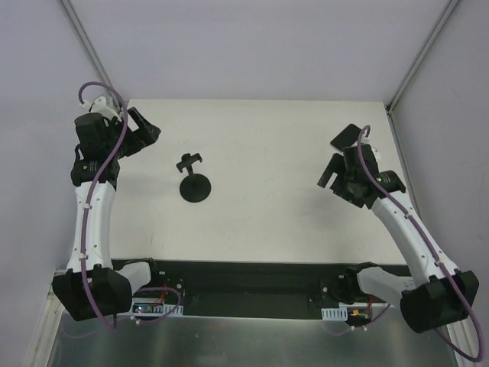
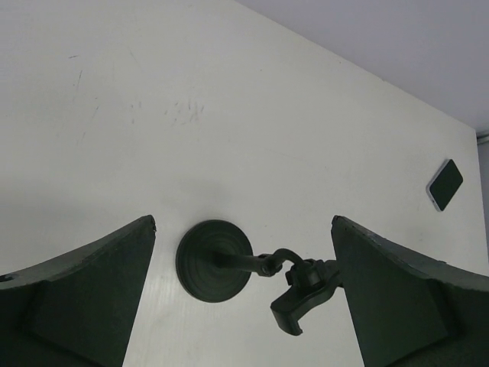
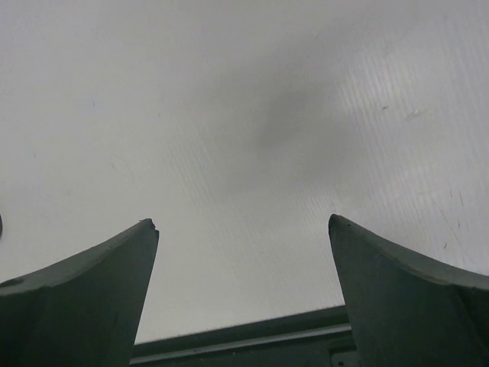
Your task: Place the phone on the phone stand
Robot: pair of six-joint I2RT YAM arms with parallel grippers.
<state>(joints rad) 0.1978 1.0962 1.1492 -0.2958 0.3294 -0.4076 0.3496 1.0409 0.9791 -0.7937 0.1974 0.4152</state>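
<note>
Top view: a small flat black rectangular phone (image 1: 345,138) with a glossy dark face lies at the far right of the white matte counter (image 1: 267,130). It is just beside the right arm's wrist. In the left wrist view the phone (image 2: 445,184) lies flat on bare counter with nothing touching it.

The black phone stand (image 1: 195,183) has a round disc base, a thin stem and a short clamp-like bracket on top. It stands upright on its base, left of centre on the counter and well apart from the phone. The bracket carries nothing.

The left end effector (image 2: 243,223) is spread wide and holds nothing. It hangs above the counter at the far left. In its own camera the phone stand (image 2: 252,264) shows between the two dark fingers (image 2: 76,298) and below them, touching neither.

The right end effector (image 3: 243,222) is also spread wide and has hold of nothing. Only bare counter and a dark strip at the bottom of that view show between its fingers (image 3: 405,290). The phone is out of that view.
</note>
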